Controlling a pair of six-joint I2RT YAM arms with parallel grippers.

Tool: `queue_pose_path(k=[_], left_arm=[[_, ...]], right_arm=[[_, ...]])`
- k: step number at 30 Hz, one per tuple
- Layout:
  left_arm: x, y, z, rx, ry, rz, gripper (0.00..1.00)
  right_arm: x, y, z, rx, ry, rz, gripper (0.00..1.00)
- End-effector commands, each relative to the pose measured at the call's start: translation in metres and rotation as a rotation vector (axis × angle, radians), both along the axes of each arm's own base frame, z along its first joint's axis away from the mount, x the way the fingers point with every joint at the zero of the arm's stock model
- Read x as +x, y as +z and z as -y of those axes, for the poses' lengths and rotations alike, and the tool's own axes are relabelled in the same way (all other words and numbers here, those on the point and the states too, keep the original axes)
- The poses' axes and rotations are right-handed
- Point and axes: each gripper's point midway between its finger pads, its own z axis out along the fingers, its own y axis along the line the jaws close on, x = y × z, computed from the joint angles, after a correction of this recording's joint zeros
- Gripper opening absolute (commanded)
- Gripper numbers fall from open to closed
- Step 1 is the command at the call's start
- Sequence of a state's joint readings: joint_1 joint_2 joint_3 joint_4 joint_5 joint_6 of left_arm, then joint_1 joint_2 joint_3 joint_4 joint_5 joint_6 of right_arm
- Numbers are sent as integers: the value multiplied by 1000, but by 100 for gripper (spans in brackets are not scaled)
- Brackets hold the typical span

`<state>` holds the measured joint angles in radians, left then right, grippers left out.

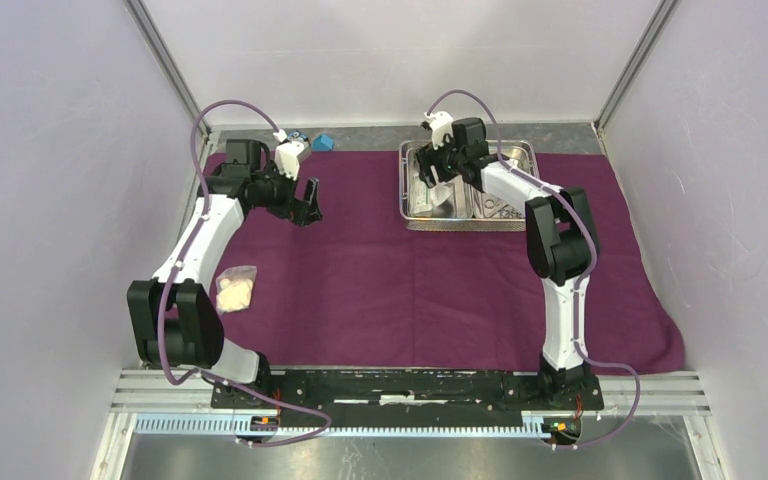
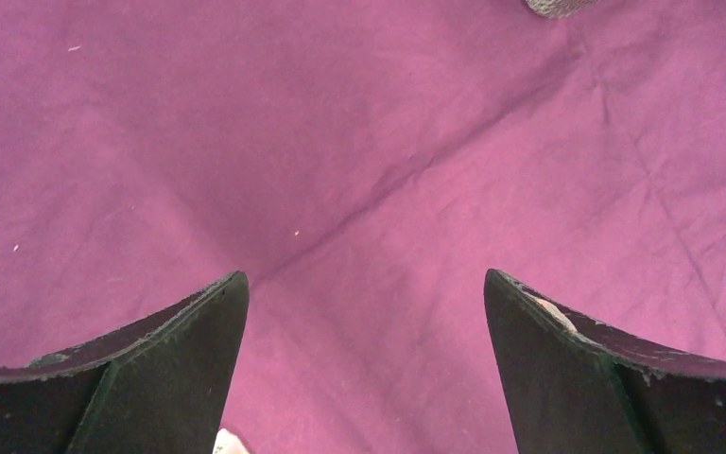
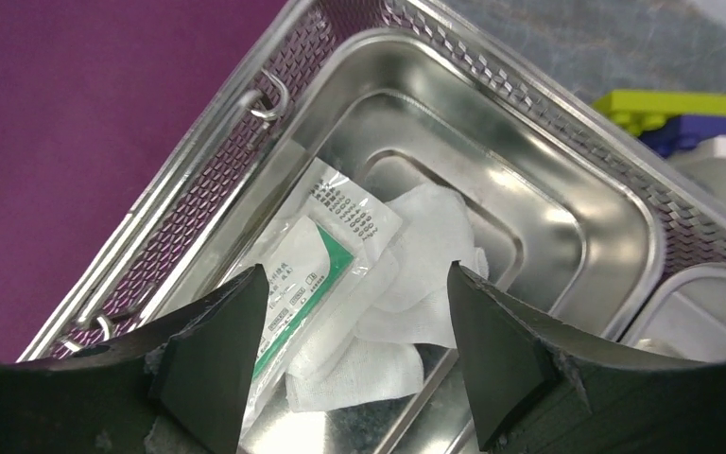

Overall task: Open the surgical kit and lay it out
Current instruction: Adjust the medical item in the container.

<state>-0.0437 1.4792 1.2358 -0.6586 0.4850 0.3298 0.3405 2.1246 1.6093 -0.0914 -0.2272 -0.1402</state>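
The dark-purple cloth wrap (image 1: 410, 280) lies spread flat over the table. At its back edge stands the shiny two-compartment steel tray (image 1: 516, 152). My right gripper (image 3: 357, 279) hangs open just above the tray's (image 3: 567, 203) left compartment. Under it lie white gauze wads (image 3: 430, 236) and a flat white packet (image 3: 326, 248) with a green stripe, and nothing is between the fingers. My left gripper (image 2: 364, 284) is open wide over bare cloth (image 2: 340, 142), left of the tray. In the top view it (image 1: 308, 212) holds nothing.
A small clear pouch with pale tan contents (image 1: 236, 288) lies on the cloth beside the left arm. A blue block (image 1: 322, 143) sits behind the cloth's back edge. Yellow-green and blue blocks (image 3: 681, 109) lie just beyond the tray. Walls close in on both sides.
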Motion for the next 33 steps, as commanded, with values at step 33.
queue_pose_path(k=[33], left_arm=[[-3, 5, 28, -79, -33, 23, 100]], right_arm=[[-9, 15, -16, 10, 13, 28, 64]])
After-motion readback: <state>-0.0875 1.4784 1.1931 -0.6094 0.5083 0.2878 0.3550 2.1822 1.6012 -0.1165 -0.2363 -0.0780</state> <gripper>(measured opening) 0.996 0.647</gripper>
